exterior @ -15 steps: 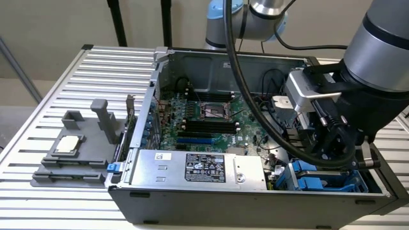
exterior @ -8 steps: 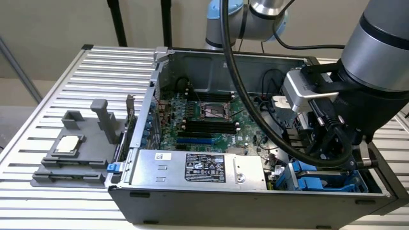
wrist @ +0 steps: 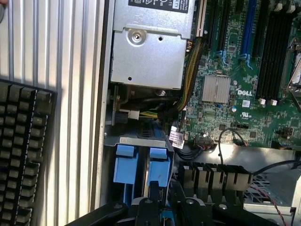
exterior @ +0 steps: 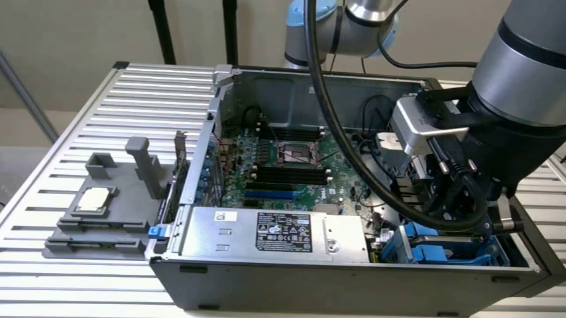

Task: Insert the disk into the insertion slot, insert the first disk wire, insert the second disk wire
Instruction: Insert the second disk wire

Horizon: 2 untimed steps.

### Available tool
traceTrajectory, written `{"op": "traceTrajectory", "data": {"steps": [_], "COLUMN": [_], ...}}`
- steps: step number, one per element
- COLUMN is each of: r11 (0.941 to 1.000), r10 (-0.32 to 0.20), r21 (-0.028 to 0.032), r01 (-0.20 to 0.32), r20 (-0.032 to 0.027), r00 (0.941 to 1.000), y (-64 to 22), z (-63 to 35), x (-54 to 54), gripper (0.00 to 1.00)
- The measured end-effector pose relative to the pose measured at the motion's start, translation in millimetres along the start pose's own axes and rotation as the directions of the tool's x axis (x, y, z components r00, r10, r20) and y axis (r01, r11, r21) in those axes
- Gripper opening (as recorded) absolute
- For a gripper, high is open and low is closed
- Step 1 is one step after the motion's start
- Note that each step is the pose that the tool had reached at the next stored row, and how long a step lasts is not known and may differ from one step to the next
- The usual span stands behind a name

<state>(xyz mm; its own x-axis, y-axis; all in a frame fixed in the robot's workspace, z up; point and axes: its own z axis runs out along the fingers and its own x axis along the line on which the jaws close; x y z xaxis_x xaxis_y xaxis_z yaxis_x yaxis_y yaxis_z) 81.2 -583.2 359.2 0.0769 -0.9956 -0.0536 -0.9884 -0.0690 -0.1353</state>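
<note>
My gripper [exterior: 455, 222] reaches down into the open computer case at the exterior view's right, over the insertion slot [exterior: 442, 252], a grey drive cage with blue plastic parts. In the wrist view the gripper's black body [wrist: 157, 209] sits right at the cage [wrist: 137, 140], just beyond two blue tabs [wrist: 127, 162] [wrist: 159, 165]. A sliver of blue plastic [wrist: 162, 217] shows inside the gripper's frame. The disk's silver labelled face is hidden, so I cannot tell whether it is in the cage. A bundle of wires with a white connector [wrist: 134, 114] lies between the cage and the power supply.
The silver power-supply box [exterior: 274, 232] with its black label lies along the case's front wall. The motherboard [exterior: 283, 159] is behind it. Thick black arm cables [exterior: 354, 152] hang over the case. A grey fixture [exterior: 97, 212] stands on the slatted table, and a black keyboard [wrist: 23, 155] lies beside the case.
</note>
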Motion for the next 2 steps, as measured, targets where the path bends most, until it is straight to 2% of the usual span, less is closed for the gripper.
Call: {"op": "traceTrajectory", "data": {"steps": [2], "r11": [1.0000], "r10": [0.000], "r21": [0.0000], "r01": [0.000], "r20": [0.0001], "r00": [1.0000], "y": [0.0], "z": [0.0], "x": [0.0], "gripper": [0.25]}}
